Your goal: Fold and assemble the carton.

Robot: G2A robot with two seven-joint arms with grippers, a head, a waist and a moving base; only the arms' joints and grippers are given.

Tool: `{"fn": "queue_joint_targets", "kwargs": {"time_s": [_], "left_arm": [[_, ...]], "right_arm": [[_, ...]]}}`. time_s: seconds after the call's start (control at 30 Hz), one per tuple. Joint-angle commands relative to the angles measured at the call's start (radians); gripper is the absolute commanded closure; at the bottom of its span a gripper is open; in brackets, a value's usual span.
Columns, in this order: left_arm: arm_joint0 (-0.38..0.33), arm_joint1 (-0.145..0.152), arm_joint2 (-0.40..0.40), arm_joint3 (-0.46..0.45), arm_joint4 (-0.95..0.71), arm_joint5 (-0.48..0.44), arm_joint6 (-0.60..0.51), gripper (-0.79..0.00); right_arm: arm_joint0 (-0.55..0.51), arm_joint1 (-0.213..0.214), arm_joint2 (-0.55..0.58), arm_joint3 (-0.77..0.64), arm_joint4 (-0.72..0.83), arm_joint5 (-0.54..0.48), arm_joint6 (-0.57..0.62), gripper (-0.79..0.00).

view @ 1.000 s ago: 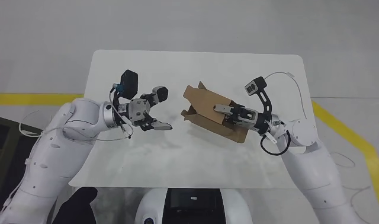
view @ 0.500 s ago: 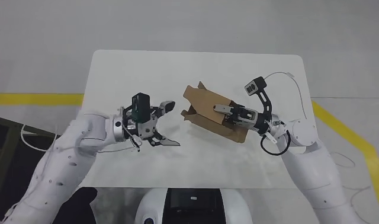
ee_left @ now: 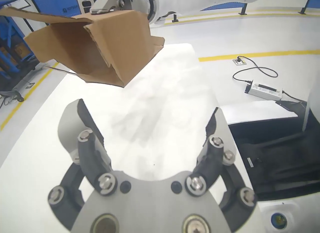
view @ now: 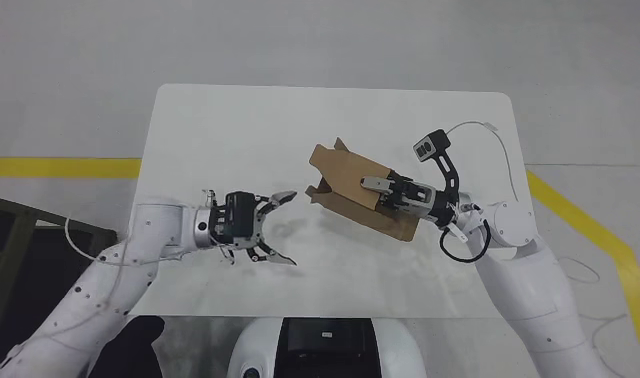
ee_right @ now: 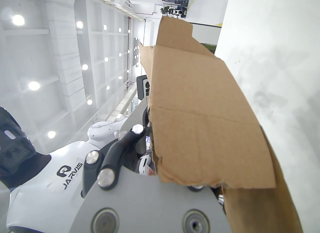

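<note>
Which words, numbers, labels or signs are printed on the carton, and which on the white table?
Carton: no text. The brown faces that show in the top view and in both wrist views are plain cardboard, with no label or number.
Table: no text and no sign. It is plain white with faint grey smudges.

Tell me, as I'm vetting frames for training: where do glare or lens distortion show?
Right wrist view: bright ceiling lamps flare behind the carton, whose face is evenly lit. Left wrist view: the wide lens bows the table edge and the yellow line. Top view: soft, even light, no glare on the table.
</note>
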Motion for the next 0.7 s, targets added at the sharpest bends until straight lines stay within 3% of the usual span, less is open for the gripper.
{"fn": "queue_joint_targets", "kwargs": {"time_s": [0.0, 0.07, 0.2, 0.47, 0.53, 0.67], "left_arm": [[-0.012, 0.000, 0.001, 0.024, 0.055, 0.020, 0.057, -0.785], [-0.020, -0.002, 0.002, 0.054, 0.051, 0.020, 0.090, -0.785], [-0.045, -0.010, 0.014, 0.146, -0.046, -0.005, 0.021, -0.785], [-0.043, -0.011, 0.014, 0.143, -0.048, 0.001, 0.018, -0.785], [-0.024, -0.012, 0.015, 0.105, -0.080, 0.003, -0.004, -0.785], [-0.010, -0.008, 0.024, 0.059, -0.112, -0.005, -0.037, -0.785]], "right_arm": [[0.000, 0.000, 0.000, 0.000, 0.000, 0.000, 0.000, 0.000], [0.000, 0.000, 0.000, 0.000, 0.000, 0.000, 0.000, 0.000], [0.000, 0.000, 0.000, 0.000, 0.000, 0.000, 0.000, 0.000], [0.000, 0.000, 0.000, 0.000, 0.000, 0.000, 0.000, 0.000], [-0.005, -0.001, -0.004, -0.011, -0.002, -0.004, -0.005, 0.000], [-0.005, -0.001, -0.020, -0.011, -0.027, -0.095, 0.052, 0.000]]}}
